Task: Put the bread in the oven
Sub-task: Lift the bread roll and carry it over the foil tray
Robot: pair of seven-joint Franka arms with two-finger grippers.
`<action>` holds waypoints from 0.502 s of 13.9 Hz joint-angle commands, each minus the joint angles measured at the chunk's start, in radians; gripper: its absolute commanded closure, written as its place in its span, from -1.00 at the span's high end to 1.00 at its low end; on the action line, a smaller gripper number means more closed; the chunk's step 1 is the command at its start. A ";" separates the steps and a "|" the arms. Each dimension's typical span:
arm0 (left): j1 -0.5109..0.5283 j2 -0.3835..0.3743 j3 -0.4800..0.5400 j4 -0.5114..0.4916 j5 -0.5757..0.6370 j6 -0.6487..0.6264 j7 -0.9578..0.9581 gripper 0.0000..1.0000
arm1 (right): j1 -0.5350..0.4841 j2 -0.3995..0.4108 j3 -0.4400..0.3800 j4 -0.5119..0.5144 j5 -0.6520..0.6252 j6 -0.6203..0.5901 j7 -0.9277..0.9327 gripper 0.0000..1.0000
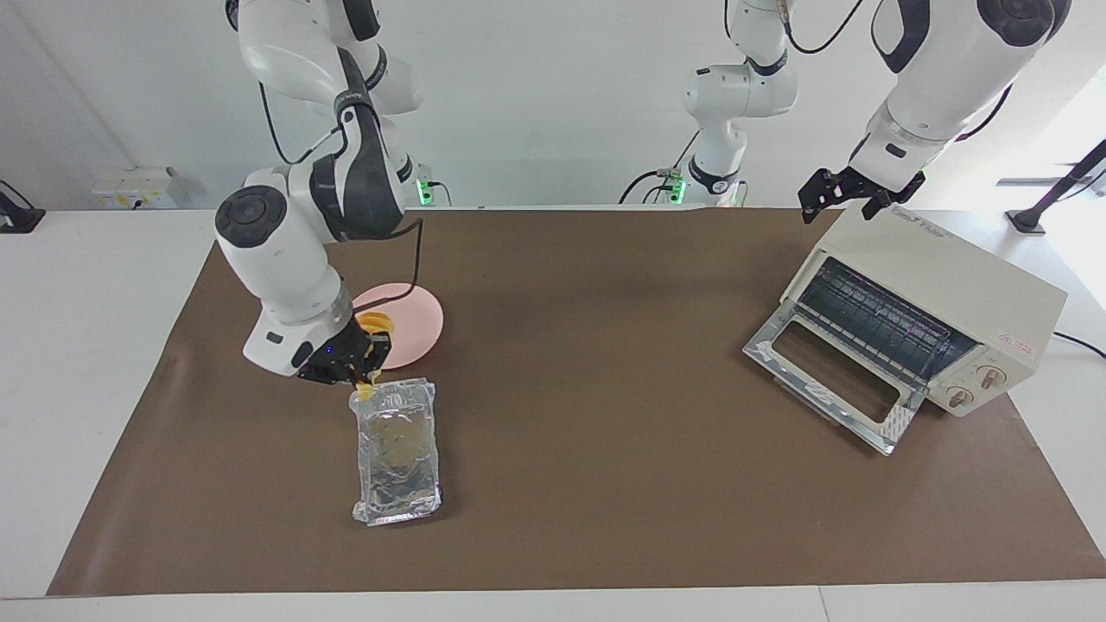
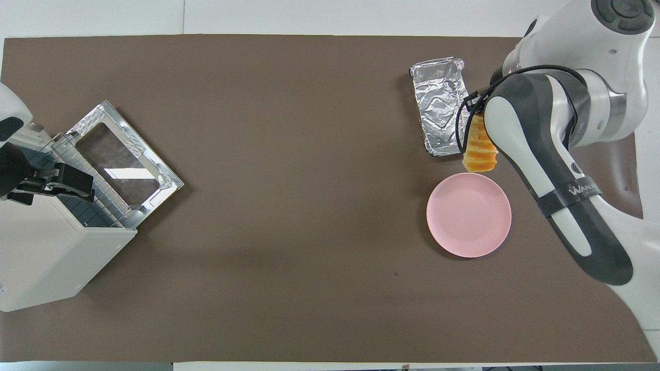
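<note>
A brown mat (image 1: 605,432) covers most of the white table (image 1: 86,345). At the left arm's end stands the oven (image 1: 929,307), a boxy cream-white toaster oven set at an angle, its glass door (image 1: 829,371) dropped open onto the mat, the wire rack (image 1: 881,315) showing inside and two pinkish knobs (image 1: 976,386) on its front. The left gripper (image 1: 851,192) hangs open over the oven's top corner nearest the robots, holding nothing. Toward the right arm's end lies a crinkled silver foil tray (image 1: 397,449), and just nearer the robots a round pink plate (image 2: 469,215), now bare. The right gripper (image 1: 350,363) is closed on the bread (image 2: 479,147), a small elongated yellow-orange loaf with ridged, slice-like segments, browner at its end toward the plate. The loaf is lifted off the plate and held over the mat at the foil tray's nearer end, between tray and plate.
</note>
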 commanded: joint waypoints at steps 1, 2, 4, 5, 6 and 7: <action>0.012 -0.012 -0.005 -0.001 -0.013 -0.018 -0.001 1.00 | 0.022 0.187 0.002 0.280 0.009 -0.078 0.084 -1.00; 0.012 -0.012 -0.005 -0.001 -0.013 -0.016 -0.001 1.00 | 0.022 0.213 0.002 0.310 0.009 -0.071 0.088 -1.00; 0.012 -0.012 -0.005 -0.001 -0.013 -0.018 -0.001 1.00 | 0.025 0.261 0.004 0.345 0.009 -0.049 0.089 -1.00; 0.012 -0.012 -0.005 -0.001 -0.013 -0.018 -0.001 1.00 | 0.032 0.267 0.004 0.339 -0.005 -0.014 0.089 -1.00; 0.012 -0.012 -0.004 -0.001 -0.013 -0.016 -0.001 1.00 | 0.039 0.285 0.004 0.339 -0.022 0.003 0.089 -1.00; 0.012 -0.012 -0.005 -0.001 -0.014 -0.018 -0.001 1.00 | 0.041 0.298 0.004 0.338 -0.059 0.023 0.085 -1.00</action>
